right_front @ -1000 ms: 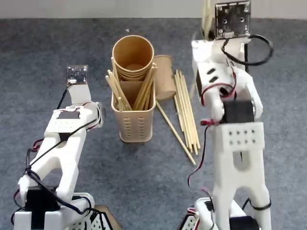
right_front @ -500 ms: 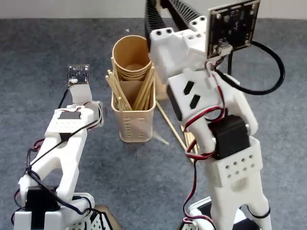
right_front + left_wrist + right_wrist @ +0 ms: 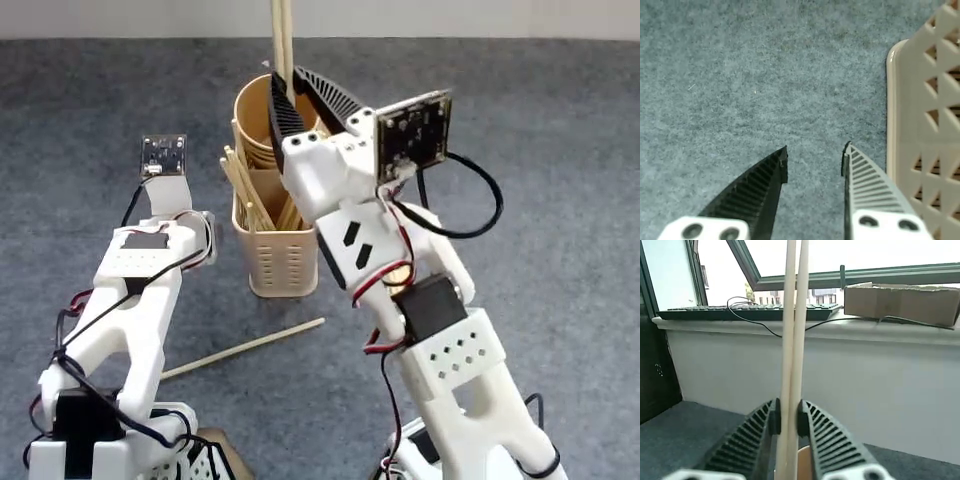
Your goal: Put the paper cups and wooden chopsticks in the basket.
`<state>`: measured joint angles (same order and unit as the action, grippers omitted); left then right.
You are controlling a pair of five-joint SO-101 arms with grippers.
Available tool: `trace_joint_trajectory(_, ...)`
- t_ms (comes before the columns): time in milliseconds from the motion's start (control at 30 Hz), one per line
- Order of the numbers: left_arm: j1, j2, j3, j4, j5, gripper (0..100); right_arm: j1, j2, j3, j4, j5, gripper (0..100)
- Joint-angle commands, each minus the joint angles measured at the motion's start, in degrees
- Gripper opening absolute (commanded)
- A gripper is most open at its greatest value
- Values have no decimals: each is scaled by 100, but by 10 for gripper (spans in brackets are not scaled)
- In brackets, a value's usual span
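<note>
From the high view, the basket (image 3: 285, 262) stands upright on the grey carpet (image 3: 560, 130) between the two arms. A stack of paper cups (image 3: 258, 118) sits in its far end and a bundle of chopsticks (image 3: 240, 183) leans in the near part. The right arm reaches over the basket and covers its right rim and the carpet just beyond, so what lies there cannot be made out. The right gripper (image 3: 284, 78) is up over the cups, pinching a pair of chopsticks (image 3: 282, 35) that stand nearly upright, their upper ends cut off by the frame edge. Whether their lower ends reach into the top cup cannot be told. A loose chopstick (image 3: 245, 347) lies flat on the carpet in front of the basket, apart from it, one end running under the left arm (image 3: 140, 290), which stands just left of the basket. In the left wrist view, the left gripper (image 3: 815, 150) hangs over bare carpet (image 3: 750, 75) with its fingers spread and nothing between them. The latticed side of the basket (image 3: 920, 90) is just beside one finger, and what is behind the holes is too dark to make out. In the right wrist view, the right gripper (image 3: 787, 415) is pressed onto the pair of chopsticks (image 3: 793, 315), which run up out of the frame. A tan shape low between the fingers is too cut off to name. Behind are a pale wall, a sill (image 3: 880, 332) with a keyboard (image 3: 735, 313) and a cardboard box (image 3: 900, 301), and a window.
</note>
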<state>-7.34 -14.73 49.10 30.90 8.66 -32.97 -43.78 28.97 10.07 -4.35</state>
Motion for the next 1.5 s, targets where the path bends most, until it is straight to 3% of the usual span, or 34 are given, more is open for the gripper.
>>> trace_joint_trajectory(0,40,-154,-22,-97,-53,200,-48,-207,4,-127,-53,43)
trace_joint_trajectory(167,40,-154,-22,-97,-53,200,-40,-207,22,-145,-62,172)
trace_joint_trajectory(400,40,-154,-22,-97,-53,200,22,-251,-22,-4,-26,173)
trace_joint_trajectory(533,40,-154,-22,-97,-53,200,505,-224,-655,1464,431,173)
trace_joint_trajectory(700,40,-154,-22,-97,-53,200,1604,470,-2475,4224,809,173)
trace_joint_trajectory(867,40,-154,-22,-97,-53,200,2290,1886,-2835,5393,1037,173)
trace_joint_trajectory(967,40,-154,-22,-88,-53,200,2325,2730,-2352,5288,1160,173)
trace_joint_trajectory(1167,40,-154,-22,-88,-53,200,2290,3758,-1270,4092,1169,173)
trace_joint_trajectory(1467,40,-163,-22,-88,-53,200,2299,4989,-1042,3292,1213,173)
